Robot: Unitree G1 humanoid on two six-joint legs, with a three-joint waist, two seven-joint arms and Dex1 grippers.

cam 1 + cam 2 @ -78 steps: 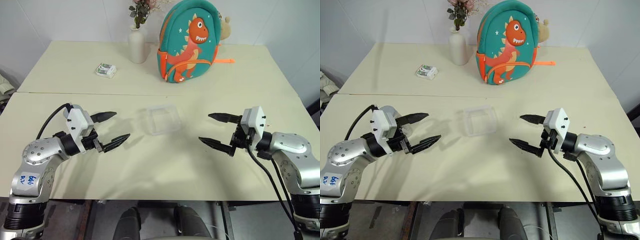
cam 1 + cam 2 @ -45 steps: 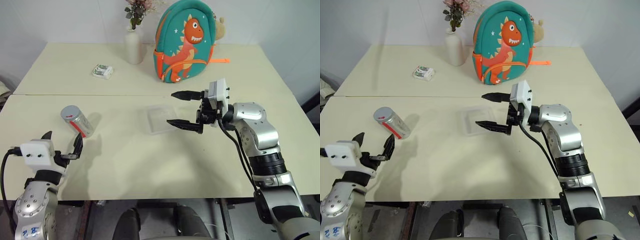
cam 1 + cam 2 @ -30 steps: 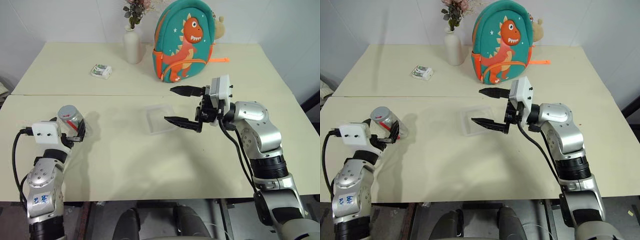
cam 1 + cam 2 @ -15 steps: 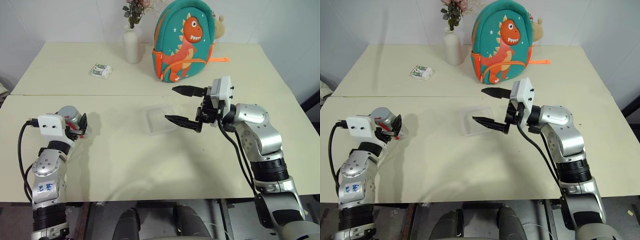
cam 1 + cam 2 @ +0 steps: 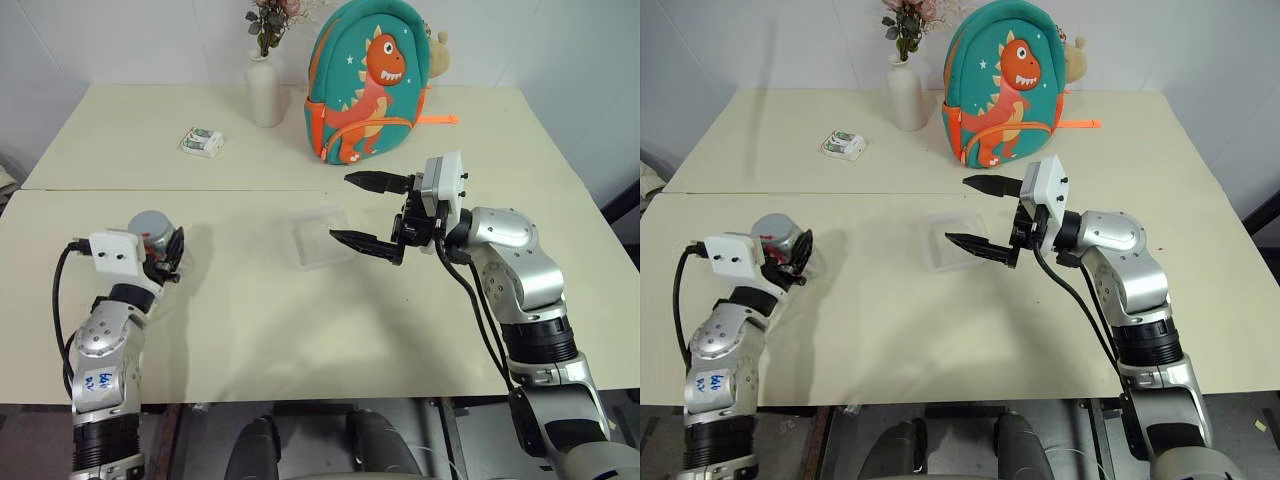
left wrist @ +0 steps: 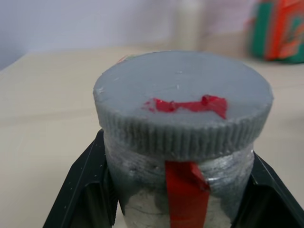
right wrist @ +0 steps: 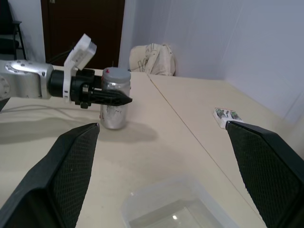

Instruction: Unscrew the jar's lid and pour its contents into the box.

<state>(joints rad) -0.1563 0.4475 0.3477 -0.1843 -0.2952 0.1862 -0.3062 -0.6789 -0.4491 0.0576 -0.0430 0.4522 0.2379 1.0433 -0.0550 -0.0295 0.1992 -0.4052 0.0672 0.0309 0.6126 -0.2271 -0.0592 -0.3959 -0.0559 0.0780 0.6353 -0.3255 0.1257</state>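
Observation:
The jar (image 7: 115,107), a small silvery cylinder with a strip of red tape, stands upright at the left of the near table. The grey ribbed lid (image 6: 183,102), marked with a red smear, is screwed on, so the contents are hidden. My left gripper (image 5: 160,252) is shut on the jar's body, one black finger (image 6: 85,190) on each side. The clear box (image 5: 318,238) lies at the table's middle. Just to the right of the box, above the table, my right gripper (image 5: 343,208) hangs open, pointing left with nothing between its fingers.
On the far table stand a white vase (image 5: 265,90) with flowers, a teal dinosaur backpack (image 5: 370,85) and a small white-and-green packet (image 5: 201,142). A seam (image 5: 250,190) joins the two tables. The near table edge (image 5: 300,398) runs along the front.
My left gripper, open around the jar a second ago, has shut on it and shifted a little right. The right arm rose and moved left earlier, and is now still.

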